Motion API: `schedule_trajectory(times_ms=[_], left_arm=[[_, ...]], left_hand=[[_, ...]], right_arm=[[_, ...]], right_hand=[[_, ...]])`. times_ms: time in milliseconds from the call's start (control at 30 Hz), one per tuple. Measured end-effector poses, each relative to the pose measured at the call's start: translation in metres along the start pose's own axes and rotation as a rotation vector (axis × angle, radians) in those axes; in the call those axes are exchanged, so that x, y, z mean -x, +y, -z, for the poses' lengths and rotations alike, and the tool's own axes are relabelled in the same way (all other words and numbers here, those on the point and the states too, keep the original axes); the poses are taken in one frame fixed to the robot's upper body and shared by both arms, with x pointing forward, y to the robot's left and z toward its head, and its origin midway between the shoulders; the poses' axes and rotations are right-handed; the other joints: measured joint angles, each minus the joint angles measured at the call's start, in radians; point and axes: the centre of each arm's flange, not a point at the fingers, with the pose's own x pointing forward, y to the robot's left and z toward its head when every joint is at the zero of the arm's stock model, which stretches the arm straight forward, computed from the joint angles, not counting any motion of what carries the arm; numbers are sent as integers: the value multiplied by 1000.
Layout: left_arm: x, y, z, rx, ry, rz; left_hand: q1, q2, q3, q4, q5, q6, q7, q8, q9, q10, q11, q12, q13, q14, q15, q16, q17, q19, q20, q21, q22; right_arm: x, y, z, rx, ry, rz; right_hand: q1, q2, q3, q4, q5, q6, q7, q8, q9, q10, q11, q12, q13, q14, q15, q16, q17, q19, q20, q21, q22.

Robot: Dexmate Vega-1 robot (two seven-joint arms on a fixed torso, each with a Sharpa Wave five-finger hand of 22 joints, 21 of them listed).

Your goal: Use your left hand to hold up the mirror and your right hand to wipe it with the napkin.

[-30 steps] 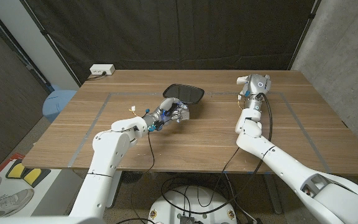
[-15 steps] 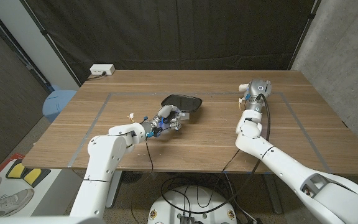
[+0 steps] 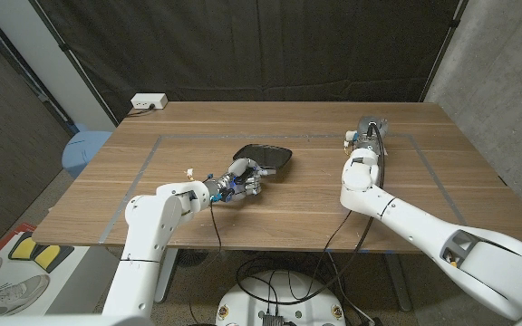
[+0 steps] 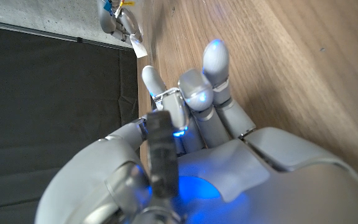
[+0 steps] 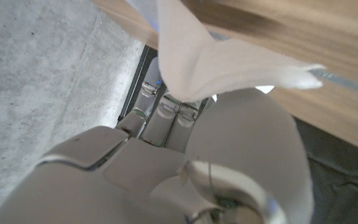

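Head view: left hand (image 3: 241,175) grips the near edge of the mirror (image 3: 264,156), tilted up off the tabletop (image 3: 297,195). Left wrist view: fingers (image 4: 213,68) curled in. Right wrist view: right hand (image 5: 166,118) grips the napkin (image 5: 204,59) in its fingers.

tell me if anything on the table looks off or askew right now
Nothing is spilled or broken. The dark mirror sits skewed to the tape lines on the table, one end gripped by the left hand. The right hand holds the white napkin, which hangs bunched and crumpled.
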Motion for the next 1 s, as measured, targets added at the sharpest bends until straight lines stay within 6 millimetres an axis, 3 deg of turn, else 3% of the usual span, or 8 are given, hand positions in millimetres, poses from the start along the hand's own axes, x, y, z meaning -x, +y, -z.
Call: schedule_trajectory(times_ms=[200, 333, 467, 500, 567, 633, 833, 1000], left_arm=[[-2, 2, 1, 7, 17, -1], [-3, 4, 2, 10, 24, -1], [-4, 5, 2, 7, 29, 3], [-5, 6, 2, 4, 28, 8], [-5, 6, 1, -1, 28, 11], [-6, 7, 1, -8, 28, 17], [-8, 7, -2, -33, 34, 46], [-10, 8, -4, -60, 46, 75]], left_hand=[[0, 0, 0, 0, 0, -30, -6, -35, -34, -8, -4, -119, -159, -2, 1, -83, -102, -1, 1, -6, -40], [0, 0, 0, 0, 0, -81, -17, -86, -87, -24, -8, -311, -429, -4, -1, -245, -352, -26, 8, -24, -95], [-22, -11, -16, -16, 20, -144, -7, -139, -134, -76, 13, -471, -659, -25, 10, -361, -531, -40, 15, -58, -110], [-44, -20, 7, -45, 34, -164, 6, -154, -145, -98, 18, -495, -688, -48, 21, -395, -562, -49, 16, -69, -113], [-78, -54, 99, -164, 20, -195, 20, -175, -165, -138, 24, -532, -730, -85, 41, -454, -609, -54, 21, -95, -115], [-121, -97, 72, -178, -43, -217, 23, -192, -185, -170, 33, -561, -769, -121, 55, -511, -648, -65, 25, -129, -119], [-190, -237, -37, -168, -217, -332, 26, -268, -243, -309, 78, -678, -892, -253, 90, -659, -697, -97, 58, -247, -120], [-196, -310, -100, -221, -346, -466, 8, -348, -274, -491, 96, -813, -969, -423, 116, -770, -703, -133, 130, -350, -120]], right_arm=[[-4, 11, -4, 43, -2, -152], [-5, 17, -4, 57, 5, -228], [-6, 17, -4, 67, 10, -280], [-7, 17, -5, 70, 10, -289], [-7, 18, -5, 72, 11, -308], [-7, 19, -5, 75, 10, -322], [-9, 19, -5, 76, 9, -350], [-10, 18, -6, 74, 3, -365]], right_hand=[[-15, 33, 13, 13, 0, -75, -8, -21, 4, -79, 5, -55, -7, -51, 21, -92, -83, -18, 3, -34, -6], [-55, 26, 18, 23, 0, -252, -19, -47, 3, -213, 8, -143, -38, -123, 47, -206, -174, -18, 3, -84, -14], [-115, 3, 18, 35, 9, -431, -21, -50, -7, -379, 14, -193, -69, -226, 79, -301, -238, -55, 3, -127, -11], [-122, -4, 18, 35, 12, -471, -21, -51, -8, -424, 15, -193, -78, -257, 87, -322, -252, -62, 3, -135, -11], [-137, -4, 20, 37, 20, -541, -20, -50, -8, -507, 18, -193, -94, -314, 105, -359, -275, -76, 4, -147, -11], [-151, -9, 21, 37, 27, -590, -16, -50, -12, -560, 22, -193, -107, -347, 117, -378, -289, -81, 7, -156, -11], [-198, -35, 4, 48, 39, -696, -2, -50, -13, -661, 28, -193, -132, -424, 134, -406, -309, -109, 6, -180, -11], [-249, -63, -18, 70, 51, -755, 8, -50, -13, -725, 36, -193, -151, -489, 141, -425, -322, -148, 16, -200, -8]])
